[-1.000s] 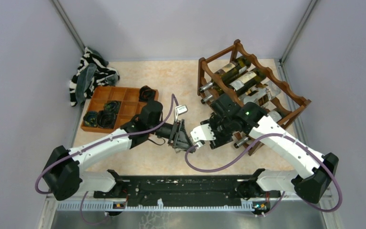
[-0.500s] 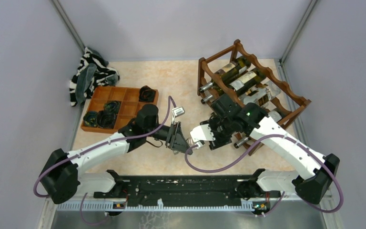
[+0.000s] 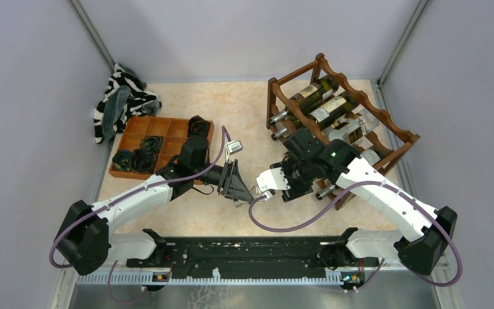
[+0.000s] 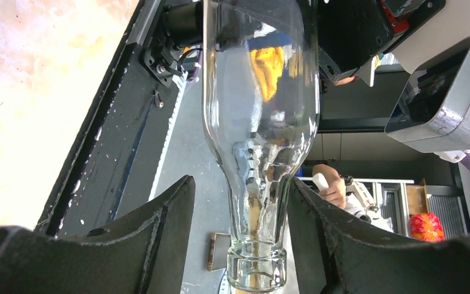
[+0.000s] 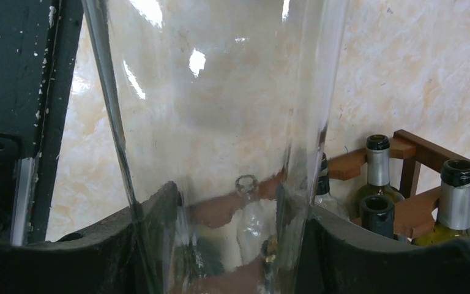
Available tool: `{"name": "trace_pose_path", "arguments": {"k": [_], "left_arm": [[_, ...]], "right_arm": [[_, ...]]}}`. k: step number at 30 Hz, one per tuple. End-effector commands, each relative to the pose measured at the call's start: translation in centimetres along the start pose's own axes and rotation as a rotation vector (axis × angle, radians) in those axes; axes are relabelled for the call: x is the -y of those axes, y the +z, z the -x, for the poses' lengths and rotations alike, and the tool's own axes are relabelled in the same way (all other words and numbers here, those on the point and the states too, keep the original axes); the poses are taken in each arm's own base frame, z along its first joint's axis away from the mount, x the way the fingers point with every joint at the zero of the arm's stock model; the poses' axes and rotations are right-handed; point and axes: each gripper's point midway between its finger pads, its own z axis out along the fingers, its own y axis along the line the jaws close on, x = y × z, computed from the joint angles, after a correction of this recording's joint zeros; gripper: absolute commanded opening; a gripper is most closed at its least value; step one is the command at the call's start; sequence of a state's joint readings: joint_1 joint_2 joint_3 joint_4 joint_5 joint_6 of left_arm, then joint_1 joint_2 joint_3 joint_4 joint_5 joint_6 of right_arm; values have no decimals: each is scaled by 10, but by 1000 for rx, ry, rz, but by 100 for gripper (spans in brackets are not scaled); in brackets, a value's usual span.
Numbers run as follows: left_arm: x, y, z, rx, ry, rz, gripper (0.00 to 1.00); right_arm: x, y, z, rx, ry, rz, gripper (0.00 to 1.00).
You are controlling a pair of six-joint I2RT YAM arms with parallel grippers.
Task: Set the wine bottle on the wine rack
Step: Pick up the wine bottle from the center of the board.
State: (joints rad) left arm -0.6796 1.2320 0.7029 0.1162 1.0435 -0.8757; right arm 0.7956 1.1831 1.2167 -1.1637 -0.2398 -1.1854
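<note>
Above the middle of the bench (image 3: 231,106), the right tool (image 5: 226,190) is clamped on the wide body of the clear wine bottle (image 5: 220,110), both fingers pressed to the glass. The left tool (image 4: 237,180) stands parted around the neck. One finger sits just beside the shoulder and the other is clear of the glass, so we count no grip there. The bottle hangs off the bench between the arms, near the wine rack (image 3: 321,64) but not in it.

Risks, as we judge them:
- One tool carries smooth glass by its heavy end with the neck cantilevered, so a jolt could let it pivot or slide out.
- The parted left fingers flank the neck, so a sideways swing of either arm could knock it.
- The rack holds dark bottles (image 3: 315,93). Glass on glass is likely if the approach drifts, and we cannot tell which cradle is free.

Axis: the long axis runs left to right across the bench, along the left tool's fingers, seemingly near level. The mouth points toward the left arm. The base points toward the right arm and the rack.
</note>
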Motion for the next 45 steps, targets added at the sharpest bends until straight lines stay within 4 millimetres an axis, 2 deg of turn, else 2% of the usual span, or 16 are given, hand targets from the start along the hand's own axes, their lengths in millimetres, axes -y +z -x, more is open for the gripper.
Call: {"name": "trace_pose_path", "arguments": {"k": [1,9,20,40,42,44,45], "left_arm": [[-6,-1,0,-15,-5,11,61],[-7,2,0,-20,-18,5,61],[-5,7,-4,-38,-22,-9,54],[-7,5,-19,-65,-12,-31,52],[-7,6,-17,-60,-7,-39,46],[-5,7,-16,-54,2,-48,31],[-4,7,-15,-55,11,-57,21]], "right_arm": [[7,-3,20,80,-36,-26,7],[10,4,23,69,-39,-11,7],[16,7,25,59,-28,-19,7],[22,11,15,3,26,-46,7],[20,11,16,9,28,-41,7],[20,11,18,16,27,-37,7],[19,12,18,17,29,-34,7]]}}
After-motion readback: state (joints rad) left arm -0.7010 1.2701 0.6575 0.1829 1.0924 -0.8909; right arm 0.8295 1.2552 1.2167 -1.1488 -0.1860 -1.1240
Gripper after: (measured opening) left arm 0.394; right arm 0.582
